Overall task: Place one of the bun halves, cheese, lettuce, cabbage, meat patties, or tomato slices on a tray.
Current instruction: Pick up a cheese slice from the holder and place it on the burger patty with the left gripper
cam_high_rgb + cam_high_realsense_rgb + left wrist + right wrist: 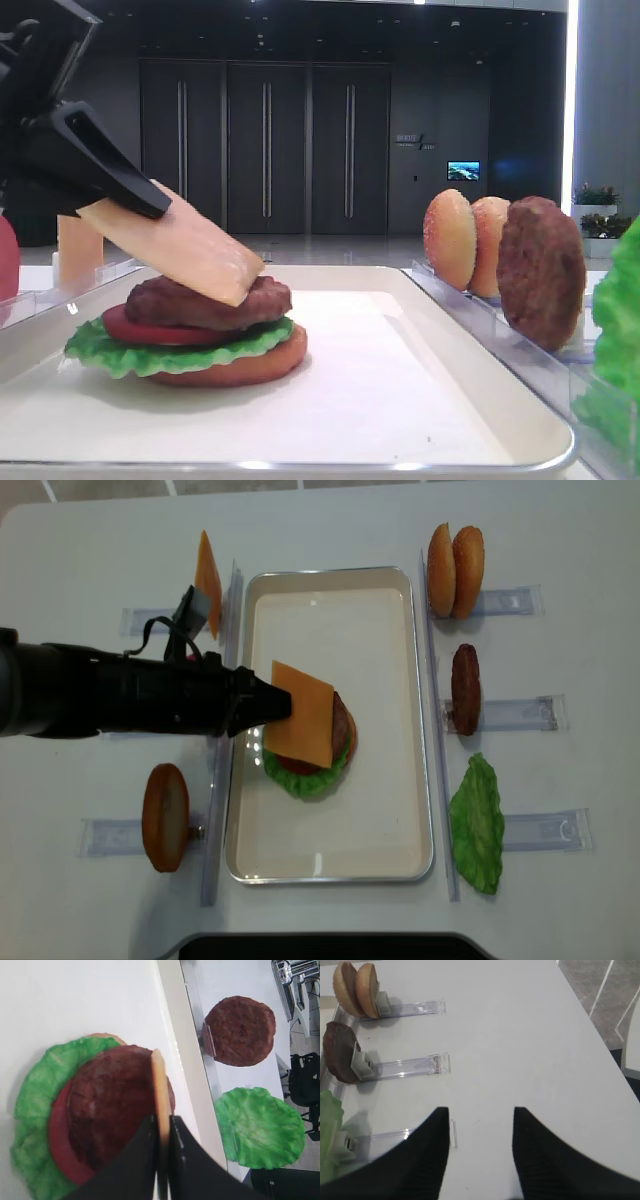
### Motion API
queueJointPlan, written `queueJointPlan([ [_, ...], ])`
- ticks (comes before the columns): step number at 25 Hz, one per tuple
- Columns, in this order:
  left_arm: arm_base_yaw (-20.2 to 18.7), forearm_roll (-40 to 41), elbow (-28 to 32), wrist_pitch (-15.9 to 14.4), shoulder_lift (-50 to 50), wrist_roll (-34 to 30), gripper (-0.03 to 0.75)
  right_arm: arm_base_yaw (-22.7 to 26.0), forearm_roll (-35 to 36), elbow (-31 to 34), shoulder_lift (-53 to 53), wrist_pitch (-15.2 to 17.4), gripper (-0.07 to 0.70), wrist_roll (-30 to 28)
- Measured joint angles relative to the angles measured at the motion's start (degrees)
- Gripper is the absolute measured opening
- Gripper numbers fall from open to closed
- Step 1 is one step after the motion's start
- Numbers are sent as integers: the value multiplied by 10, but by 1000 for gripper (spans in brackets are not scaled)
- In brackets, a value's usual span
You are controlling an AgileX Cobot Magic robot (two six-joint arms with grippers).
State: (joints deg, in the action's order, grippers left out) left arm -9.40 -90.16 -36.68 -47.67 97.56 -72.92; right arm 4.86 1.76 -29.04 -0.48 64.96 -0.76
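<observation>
I've got the left gripper [262, 706] pinched tight on one edge of the cheese [302, 713], and the slice hangs tilted at centre frame, its low corner on or just above the meat patty [205, 302] stacked on tomato [135, 329], lettuce [165, 351] and a bun half [245, 368] on the tray [330, 852]. The slice looks thin, light and fairly stiff, holding flat with no droop; smooth, so I judge an edge pinch suits it. The patty is rough and bumpy, the lettuce ruffled, the tray glossy-rimmed. My right gripper [480, 1150] hovers with jaws apart, holding nothing, above bare table near the clear racks [410, 1065].
</observation>
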Motion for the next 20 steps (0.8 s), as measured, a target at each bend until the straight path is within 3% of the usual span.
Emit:
queueJointPlan([
  [3, 0, 5, 0, 7, 0, 5, 88, 0, 0, 0, 0, 0, 291, 0],
  [8, 7, 13, 0, 7, 0, 29, 378, 0, 0, 0, 0, 0, 291, 0],
  [11, 25, 62, -11, 0, 0, 77, 516, 0, 0, 0, 0, 0, 291, 0],
  [14, 45, 138, -45, -26, 0, 151, 560, 0, 0, 0, 0, 0, 291, 0],
  [20, 49, 279, -154, -53, -4, 316, 570, 0, 0, 0, 0, 0, 291, 0],
])
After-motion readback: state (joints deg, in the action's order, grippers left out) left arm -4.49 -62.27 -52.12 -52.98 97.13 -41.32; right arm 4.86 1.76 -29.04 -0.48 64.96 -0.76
